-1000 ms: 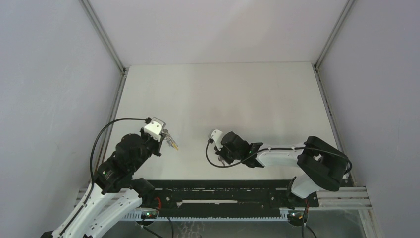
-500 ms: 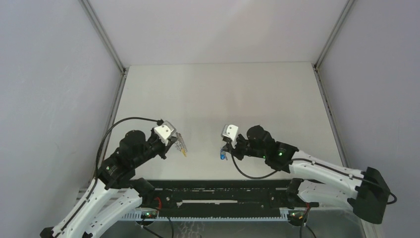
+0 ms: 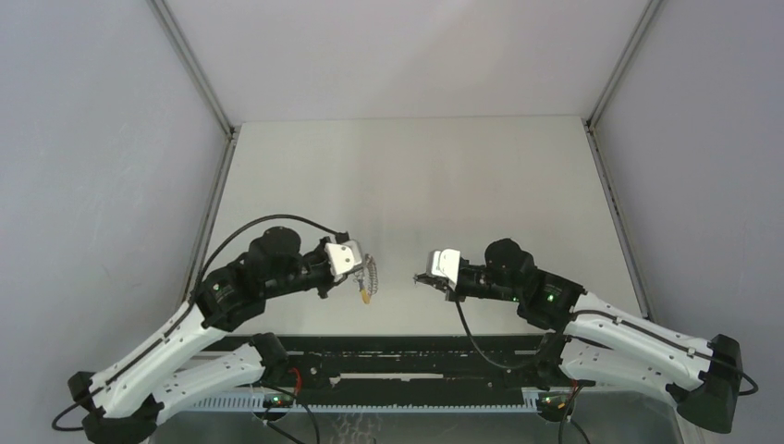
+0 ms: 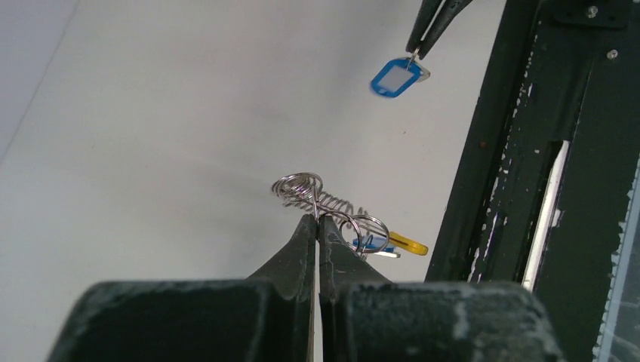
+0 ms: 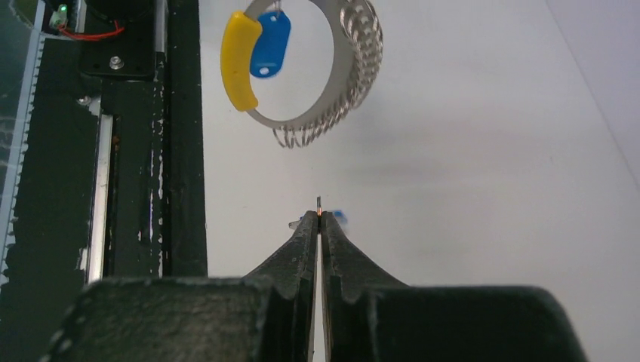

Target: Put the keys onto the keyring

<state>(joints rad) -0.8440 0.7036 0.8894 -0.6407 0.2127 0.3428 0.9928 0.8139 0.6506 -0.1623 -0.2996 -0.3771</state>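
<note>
Both arms bent inward, tips facing across a gap; jaws of left arm (image 3: 231, 289) and right arm (image 3: 606, 326) pressed together.

the left gripper (image 4: 317, 220), clamped on the keyring (image 4: 324, 202), and the right gripper (image 5: 318, 219), pinching a blue-headed key (image 4: 394, 78), face each other over the near middle of the table (image 3: 416, 166), a narrow gap between. beyond them the table lies open to the far wall (image 3: 407, 55); a black rail (image 3: 398, 351) bars the near edge.

The keyring (image 4: 328, 202) in the left end effector (image 4: 317, 220) hangs left of the key (image 4: 398, 77) in the right end effector (image 5: 318, 219).
</note>
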